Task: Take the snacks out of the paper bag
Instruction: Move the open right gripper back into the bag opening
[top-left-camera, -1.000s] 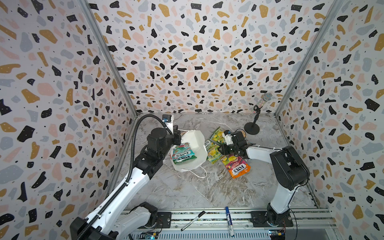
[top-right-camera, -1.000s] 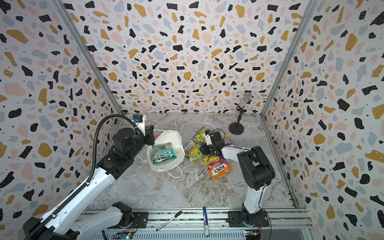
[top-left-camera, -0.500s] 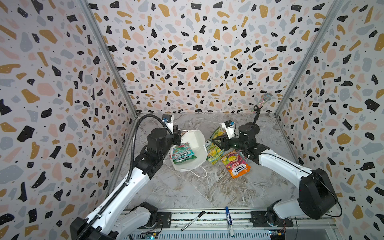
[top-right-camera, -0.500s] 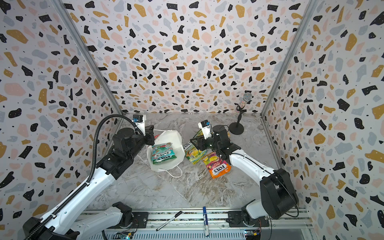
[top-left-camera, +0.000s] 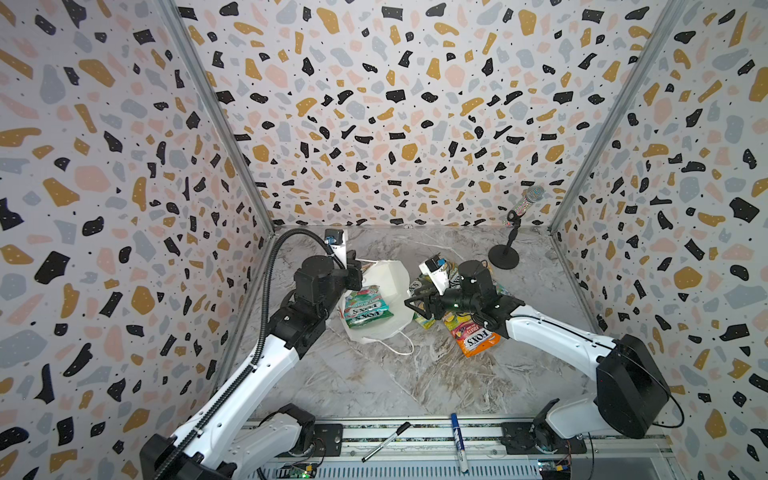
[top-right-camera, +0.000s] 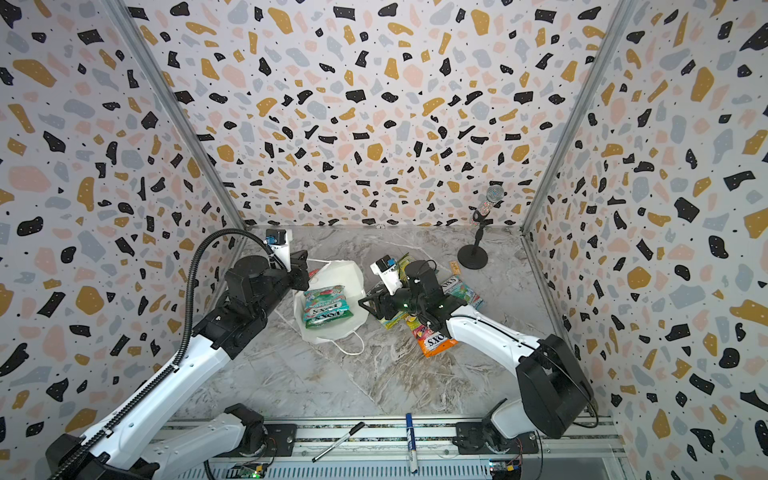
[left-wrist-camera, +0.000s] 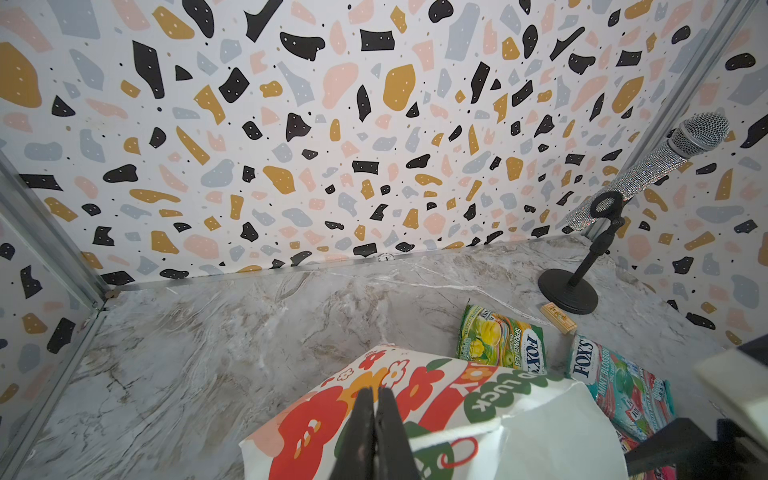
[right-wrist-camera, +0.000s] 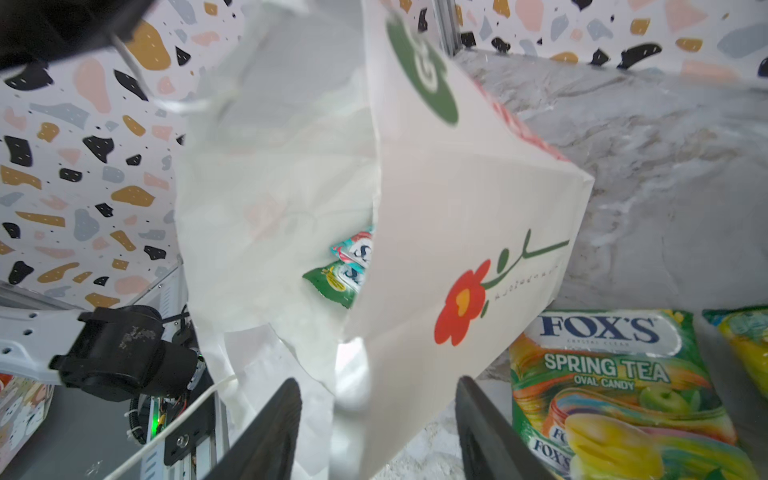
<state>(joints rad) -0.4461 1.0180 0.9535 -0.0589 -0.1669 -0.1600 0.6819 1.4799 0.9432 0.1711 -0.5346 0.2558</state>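
Right fingers (right-wrist-camera: 266, 432) wider, nearer; paper bag (right-wrist-camera: 457, 228) wall before snacks (right-wrist-camera: 347, 266).

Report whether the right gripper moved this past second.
Yes. In a top view the right gripper has shifted left, away from the microphone stand, toward the paper bag.

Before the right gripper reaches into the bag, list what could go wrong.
1. The open right gripper straddles the near wall of the paper bag; closing here would likely pinch paper, not candy.
2. Inside, the teal packet overlaps the green packet; one grab may lift both or drop one.
3. The left gripper clamps only the bag's handle; a hard push could tear it or pull it loose.
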